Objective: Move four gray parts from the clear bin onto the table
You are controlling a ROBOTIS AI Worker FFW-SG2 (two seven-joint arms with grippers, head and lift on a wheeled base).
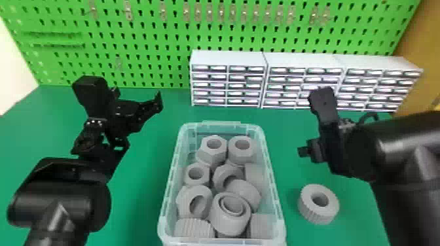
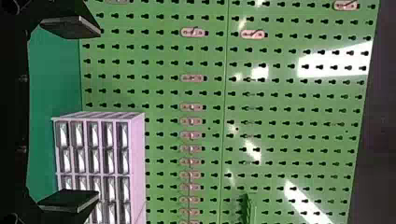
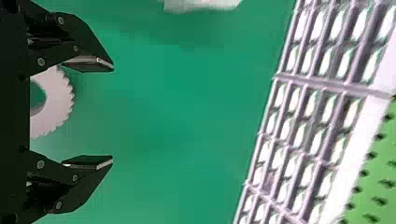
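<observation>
The clear bin stands at the front centre in the head view, holding several gray parts. One ridged gray ring lies on the green table right of the bin; in the right wrist view the ring shows behind the fingers. My right gripper is above the table, right of the bin and beyond that ring; in its wrist view the gripper is open and empty. My left gripper is raised left of the bin; in its wrist view the gripper is open with nothing between its fingers.
White drawer cabinets line the back of the green table, in front of a green pegboard. A brown panel stands at the far right.
</observation>
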